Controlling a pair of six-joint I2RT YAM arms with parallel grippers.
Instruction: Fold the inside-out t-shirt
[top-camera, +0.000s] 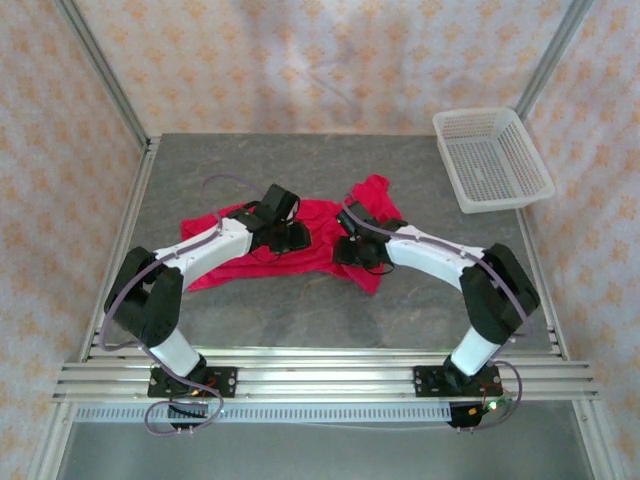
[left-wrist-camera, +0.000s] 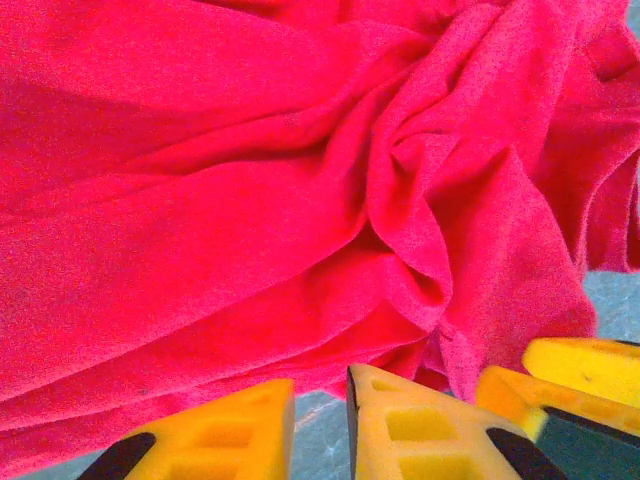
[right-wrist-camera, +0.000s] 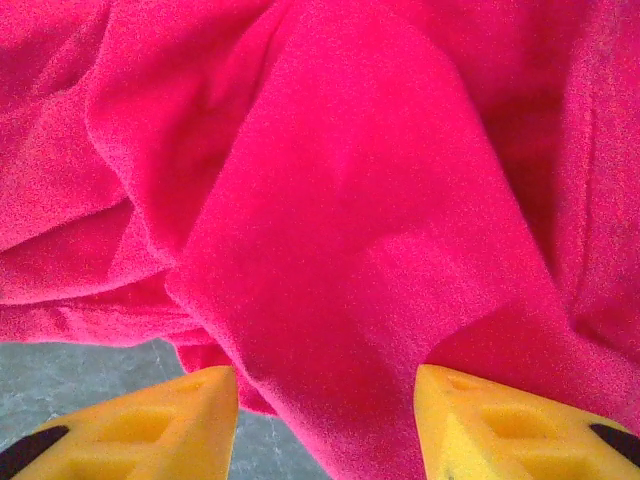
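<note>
Cloth bunched in ridges lies under both arms. The inside-out t-shirt (top-camera: 318, 255) is a crumpled red band from the left side of the table (top-camera: 300, 315) to past its middle and is not yet spread flat. We judge that folding has not begun and that the arms sit low over it to find edges to pull out.

The left pincer (left-wrist-camera: 320, 388) stands narrow, with a slim gap showing bare table and nothing between its yellow fingers (left-wrist-camera: 270, 400). The shirt's gathered folds rise just ahead of it and sweep off to its left.

The right pincer (right-wrist-camera: 325, 385) stands wide, astride a broad ridge of cloth that runs from between its tips away ahead. The ridge looks loose there rather than pinched, though the pads are out of sight, so we would not swear to it. Straddling a raised fold this way would suit a fresh bite on it.

We can read no brand, label or writing on the cloth or the fingers.
</note>
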